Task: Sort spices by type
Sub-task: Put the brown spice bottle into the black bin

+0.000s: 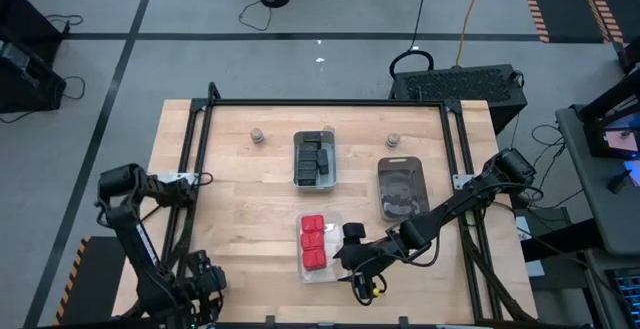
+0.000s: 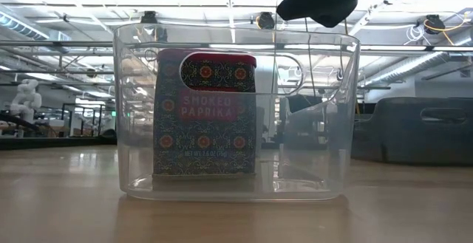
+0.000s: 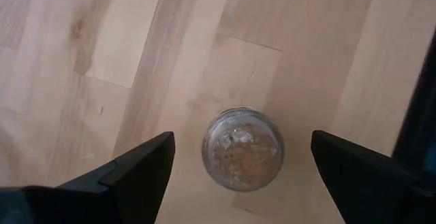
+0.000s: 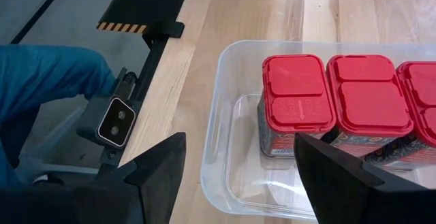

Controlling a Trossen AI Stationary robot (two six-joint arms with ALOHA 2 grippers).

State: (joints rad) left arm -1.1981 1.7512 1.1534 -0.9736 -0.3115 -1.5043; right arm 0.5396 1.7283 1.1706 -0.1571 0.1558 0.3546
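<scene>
In the high view, three red blocks [image 1: 313, 243] stand in a clear tray [image 1: 330, 265] near the table's near edge. Several black blocks [image 1: 314, 158] sit in a second clear tray [image 1: 299, 141] farther back. Two round jars [image 1: 257, 135] [image 1: 393, 140] stand on the bare wood near the far edge. My right gripper [image 4: 240, 142] is open and hovers over the near end of the red-block tray [image 4: 225, 149]. My left gripper [image 3: 242, 142] is open at the near left corner. It looks down on a round jar [image 3: 243, 149], with one finger on either side and clear of it.
A dark smoky tray [image 1: 402, 187] lies right of the black-block tray. In the low view, the clear tray's wall [image 2: 318, 125] stands close in front, with a paprika tin [image 2: 207, 114] inside. The right wrist view shows a blue sleeve [image 4: 41, 81] beyond the near edge. Bare wood lies left of the trays.
</scene>
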